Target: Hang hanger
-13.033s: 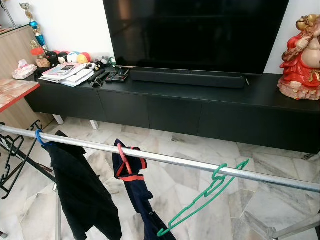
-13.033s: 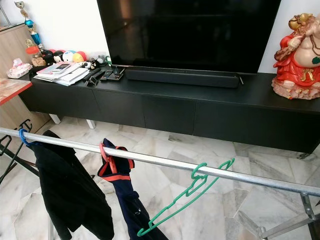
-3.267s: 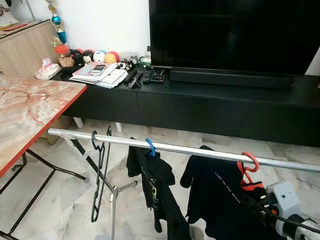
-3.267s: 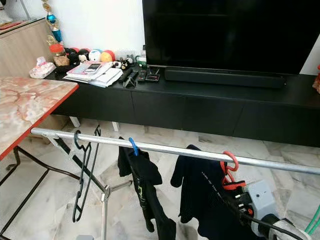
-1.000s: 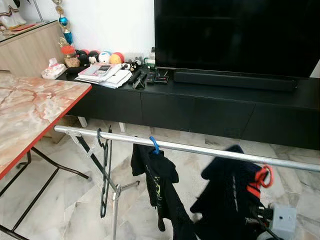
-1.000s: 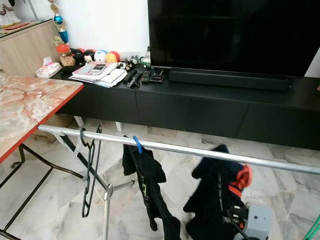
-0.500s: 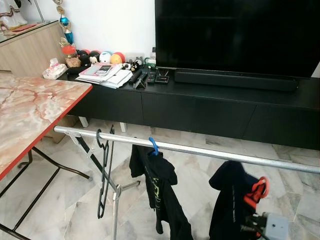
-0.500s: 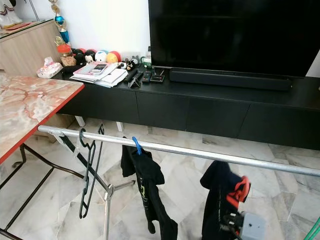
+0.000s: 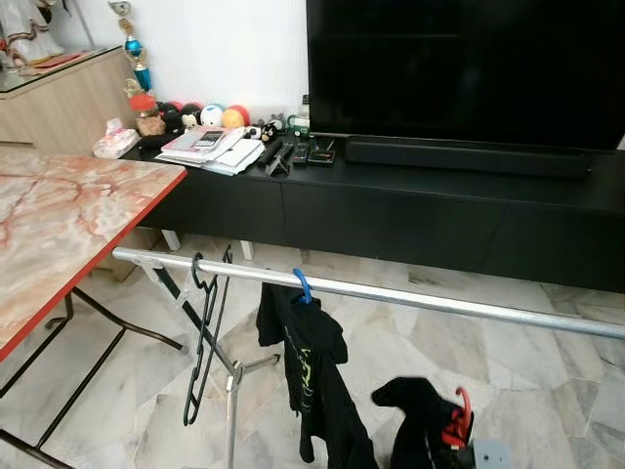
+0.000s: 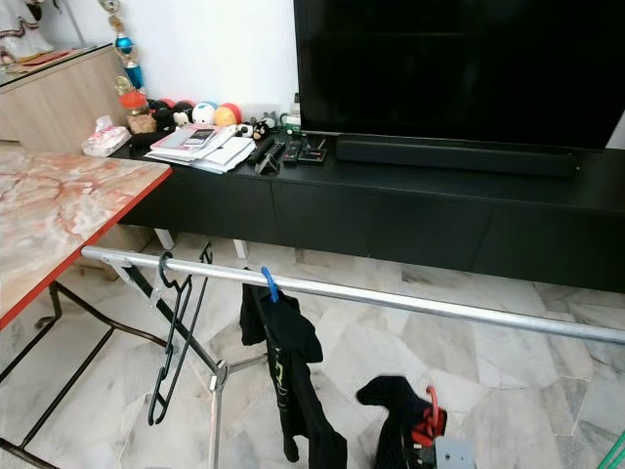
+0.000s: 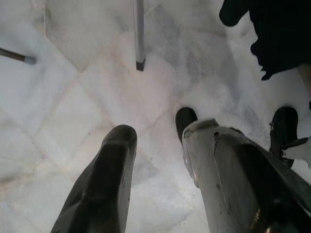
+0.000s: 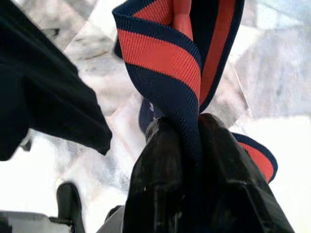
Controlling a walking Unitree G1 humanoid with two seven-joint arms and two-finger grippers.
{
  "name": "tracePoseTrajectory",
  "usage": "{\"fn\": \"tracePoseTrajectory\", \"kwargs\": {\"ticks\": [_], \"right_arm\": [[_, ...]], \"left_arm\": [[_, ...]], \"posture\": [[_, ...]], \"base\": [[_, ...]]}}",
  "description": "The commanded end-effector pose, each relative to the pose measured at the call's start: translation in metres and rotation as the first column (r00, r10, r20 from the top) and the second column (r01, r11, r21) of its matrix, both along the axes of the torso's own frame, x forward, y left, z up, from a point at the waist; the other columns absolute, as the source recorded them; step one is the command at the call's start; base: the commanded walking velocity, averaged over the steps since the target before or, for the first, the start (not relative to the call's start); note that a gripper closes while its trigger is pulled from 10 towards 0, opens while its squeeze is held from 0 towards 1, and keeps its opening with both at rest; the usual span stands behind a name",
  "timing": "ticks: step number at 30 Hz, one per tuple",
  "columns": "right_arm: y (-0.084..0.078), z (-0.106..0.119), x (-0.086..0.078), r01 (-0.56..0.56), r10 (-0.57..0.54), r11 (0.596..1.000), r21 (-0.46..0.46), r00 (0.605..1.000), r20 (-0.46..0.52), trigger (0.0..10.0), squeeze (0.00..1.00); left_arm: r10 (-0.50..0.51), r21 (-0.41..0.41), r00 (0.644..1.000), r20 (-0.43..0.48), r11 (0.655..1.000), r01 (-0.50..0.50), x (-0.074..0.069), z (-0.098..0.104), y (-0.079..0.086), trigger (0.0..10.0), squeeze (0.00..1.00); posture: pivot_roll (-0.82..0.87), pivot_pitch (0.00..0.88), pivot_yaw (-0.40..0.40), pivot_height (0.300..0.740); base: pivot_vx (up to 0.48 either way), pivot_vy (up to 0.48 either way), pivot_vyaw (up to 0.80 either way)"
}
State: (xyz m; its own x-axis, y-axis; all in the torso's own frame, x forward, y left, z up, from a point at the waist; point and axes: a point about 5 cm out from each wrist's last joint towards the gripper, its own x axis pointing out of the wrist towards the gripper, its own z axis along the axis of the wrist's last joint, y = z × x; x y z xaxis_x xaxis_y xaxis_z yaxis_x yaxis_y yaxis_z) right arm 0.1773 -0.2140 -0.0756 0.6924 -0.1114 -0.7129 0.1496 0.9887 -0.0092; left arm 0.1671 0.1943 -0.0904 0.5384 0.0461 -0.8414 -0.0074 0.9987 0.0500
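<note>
A metal rail (image 9: 410, 298) crosses the view. On it hang an empty black hanger (image 9: 203, 337) and a blue hanger (image 9: 303, 284) carrying a black shirt (image 9: 314, 376). Well below the rail, low at the right, is a red hanger (image 9: 455, 422) with a dark garment (image 9: 415, 430). My right gripper (image 12: 187, 141) is shut on that garment's navy-and-red striped collar (image 12: 160, 53) and on the red hanger's neck (image 12: 181, 19). My left gripper (image 11: 160, 128) hangs idle and open over the marble floor.
A marble-topped table with a red edge (image 9: 68, 234) stands at the left. A long black TV console (image 9: 391, 200) with a TV (image 9: 459, 68) runs behind the rail. The rack's legs (image 9: 229, 376) are under the left end. A green hanger tip (image 10: 615, 454) shows at the far right.
The red hanger with its dark garment has come off the rail and sunk lower in my right gripper. The camera shifted slightly.
</note>
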Motion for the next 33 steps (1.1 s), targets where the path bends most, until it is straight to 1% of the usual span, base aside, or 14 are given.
{"fn": "tracePoseTrajectory", "kwargs": {"ticks": [1,4,5,8,10,11,14,16,26,33], "right_arm": [[-0.003,0.003,0.003,0.057,-0.057,0.998,0.008,0.997,0.043,10.0,0.0],[-0.003,0.002,0.002,0.086,-0.087,0.996,0.016,0.995,0.045,10.0,0.0],[-0.004,-0.001,-0.003,0.104,-0.104,0.995,0.013,0.994,0.031,10.0,0.0],[-0.004,-0.004,-0.011,0.114,-0.114,0.993,0.011,0.993,0.01,10.0,0.0],[-0.005,-0.005,-0.013,0.116,-0.116,0.993,0.009,0.993,0.004,10.0,0.0],[-0.007,-0.007,-0.017,0.131,-0.131,0.991,0.006,0.991,-0.008,10.0,0.0],[-0.011,-0.008,-0.021,0.15,-0.15,0.989,0.001,0.989,-0.019,10.0,0.0],[-0.013,-0.008,-0.022,0.17,-0.17,0.986,0.003,0.985,-0.018,10.0,0.0],[-0.015,-0.006,-0.018,0.18,-0.18,0.984,0.006,0.984,-0.01,10.0,0.0],[-0.014,-0.006,-0.017,0.183,-0.183,0.983,0.01,0.983,-0.012,10.0,0.0]], "left_arm": [[0.01,0.007,1.0,-0.027,1.0,-0.01,-0.008,-0.003,0.003,10.0,0.0],[0.005,0.011,0.999,-0.033,1.0,-0.004,-0.01,-0.004,0.003,10.0,0.0],[-0.001,0.012,0.999,-0.036,1.0,0.001,-0.01,-0.004,0.003,10.0,0.0],[-0.003,0.009,0.999,-0.033,1.0,0.003,-0.009,-0.004,0.002,10.0,0.0],[-0.003,0.008,0.999,-0.032,1.0,0.004,-0.009,-0.003,0.002,10.0,0.0],[-0.004,0.007,1.0,-0.03,1.0,0.004,-0.008,-0.003,0.002,10.0,0.0],[-0.005,0.007,1.0,-0.029,1.0,0.005,-0.008,-0.003,0.002,10.0,0.0],[-0.005,0.008,1.0,-0.029,1.0,0.005,-0.008,-0.003,0.002,10.0,0.0],[0.003,0.008,1.0,-0.026,1.0,-0.003,-0.007,-0.003,0.003,10.0,0.0],[0.001,0.017,1.0,-0.026,1.0,-0.001,-0.006,-0.002,0.003,10.0,0.0]], "posture": [[-0.04,0.0,0.041,0.74],[-0.05,0.0,0.046,0.74],[-0.05,0.0,0.048,0.74],[-0.05,0.0,0.047,0.74],[-0.05,0.0,0.047,0.74],[-0.04,0.0,0.046,0.74],[-0.04,0.0,0.046,0.74],[-0.04,0.0,0.046,0.74],[-0.03,0.0,0.041,0.74],[-0.03,0.0,0.043,0.74]], "base": [[-0.292,0.0,0.0],[-0.299,0.0,0.0],[-0.319,0.0,0.0],[-0.322,0.0,0.0],[-0.326,0.0,0.0],[-0.326,0.0,0.0],[-0.325,0.0,0.0],[-0.324,0.0,0.0],[-0.317,0.0,0.0],[0.0,0.0,0.0]]}}
